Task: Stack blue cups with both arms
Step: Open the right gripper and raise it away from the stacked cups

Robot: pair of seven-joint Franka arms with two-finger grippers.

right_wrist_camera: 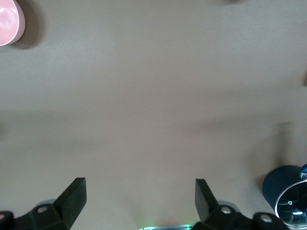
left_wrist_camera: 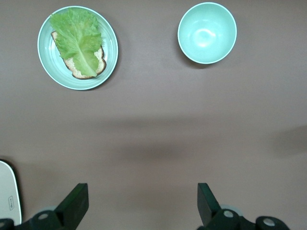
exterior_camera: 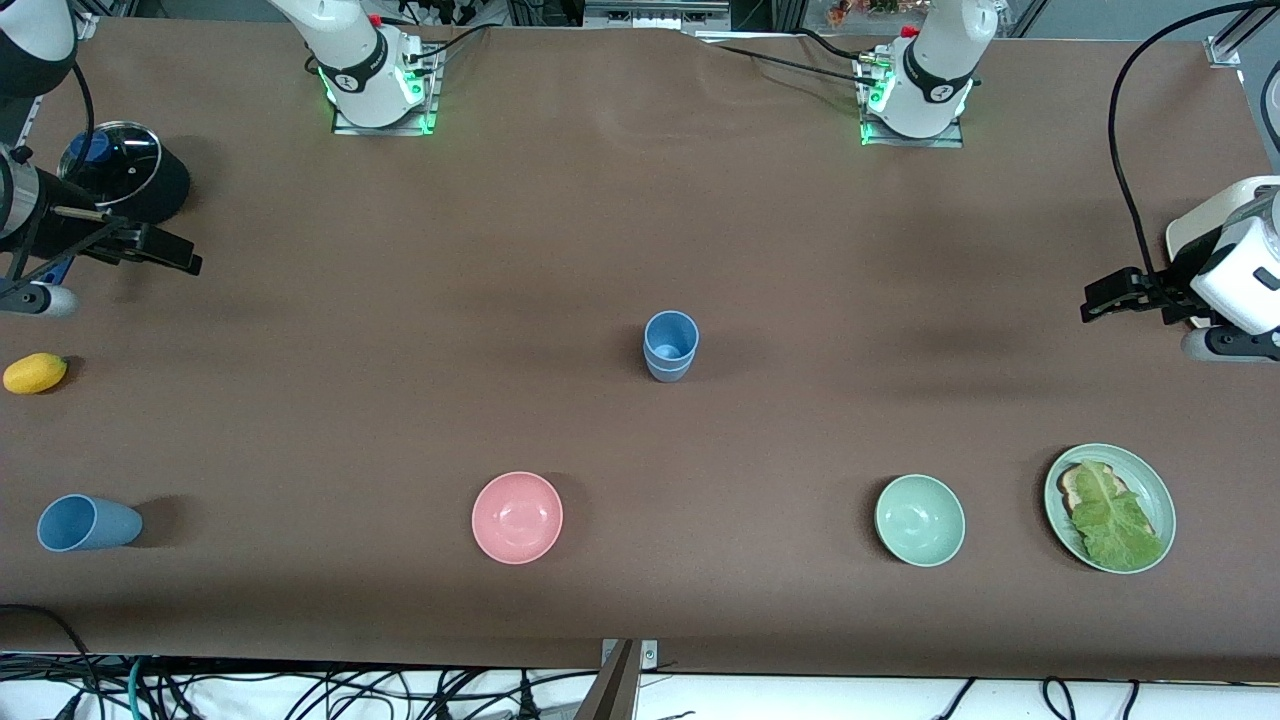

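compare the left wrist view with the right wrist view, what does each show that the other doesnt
Only the left wrist view: the plate with bread and lettuce, the green bowl, and the left end effector, fingers open, over bare table.

Only the right wrist view: an edge of the pink bowl, part of the black pot with its glass lid, and the right end effector, fingers open.

Both: the brown table, and no blue cup in sight.
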